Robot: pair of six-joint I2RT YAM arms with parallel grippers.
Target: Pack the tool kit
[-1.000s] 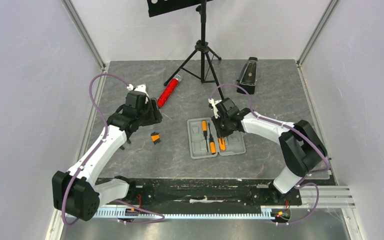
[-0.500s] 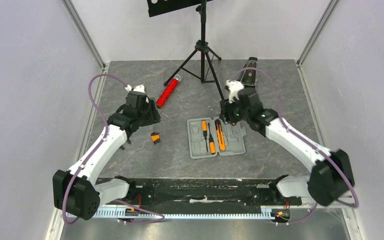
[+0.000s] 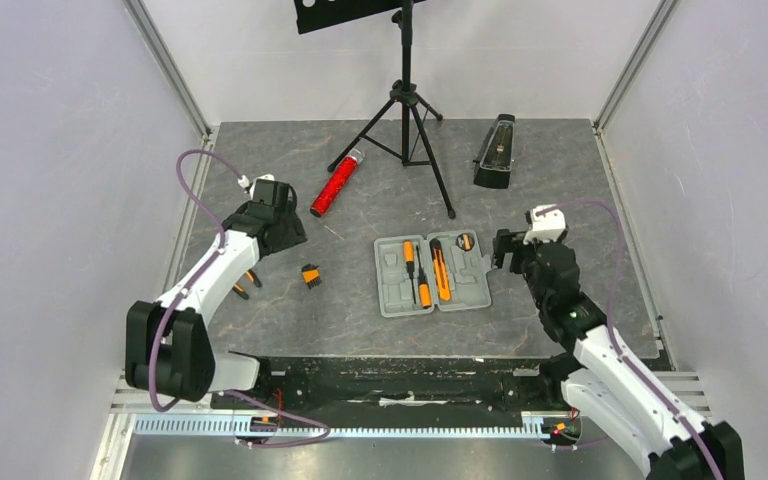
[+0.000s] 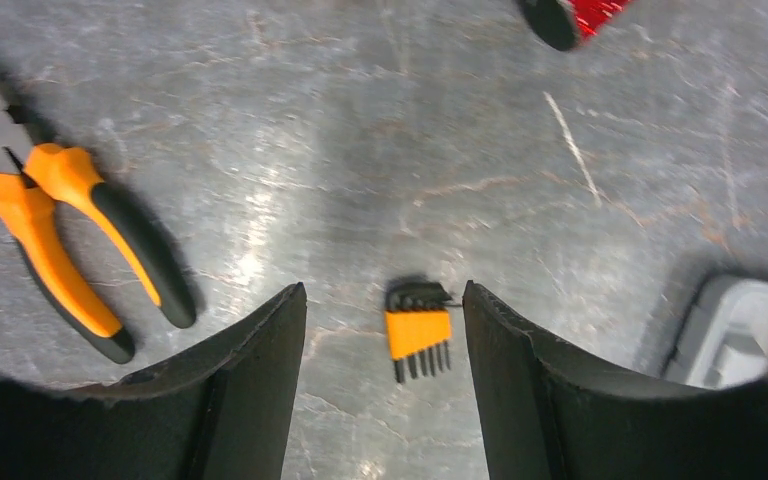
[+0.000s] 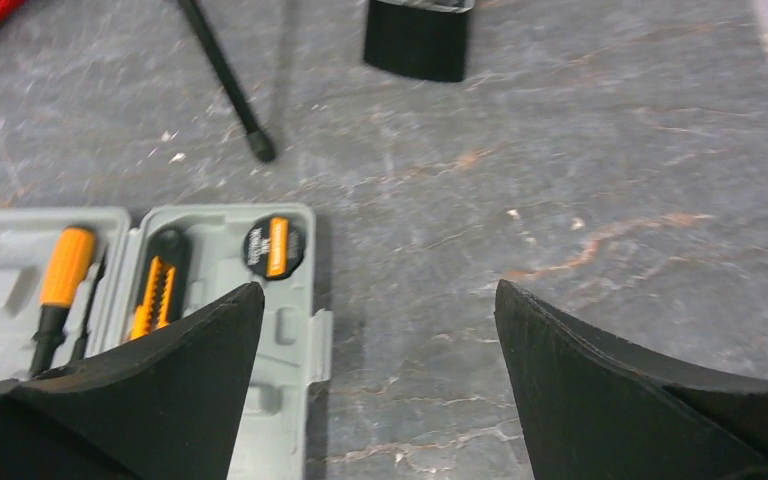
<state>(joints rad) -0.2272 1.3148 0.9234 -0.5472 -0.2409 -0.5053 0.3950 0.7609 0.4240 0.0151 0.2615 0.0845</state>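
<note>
Tool kit case [image 3: 475,287] lies open and flat on the table [image 3: 560,200], about mid-table, a bit toward the near edge, its 2 halves side by side. The left half holds 2 screwdrivers [image 3: 409,258], lying front to back. The right half holds the orange knife [image 5: 155,285] next to the hinge and the round tape measure [image 5: 272,246] in the far recess. The other recesses in the right half look bare.

The hex key set [image 4: 417,332] is loose on the table, left of the case and apart from it. The pliers [image 4: 40,250] are also loose, further toward the left edge; in the top view the left arm partly hides them.

Left gripper [image 4: 382,292]: jaws parted about 2 thirds, nothing held. It hangs over the left part of the table, and the hex key set shows on the table through the gap.

Right gripper [image 5: 380,290]: jaws spread wide and empty, just off the case's right edge and touching nothing.

Red glittery cylinder [image 3: 337,183] lies at an angle toward the far left. Black metronome [image 3: 495,152] stands near the far right corner. A black tripod stand [image 3: 407,100] stands at the far edge, with 1 leg reaching toward the case.
</note>
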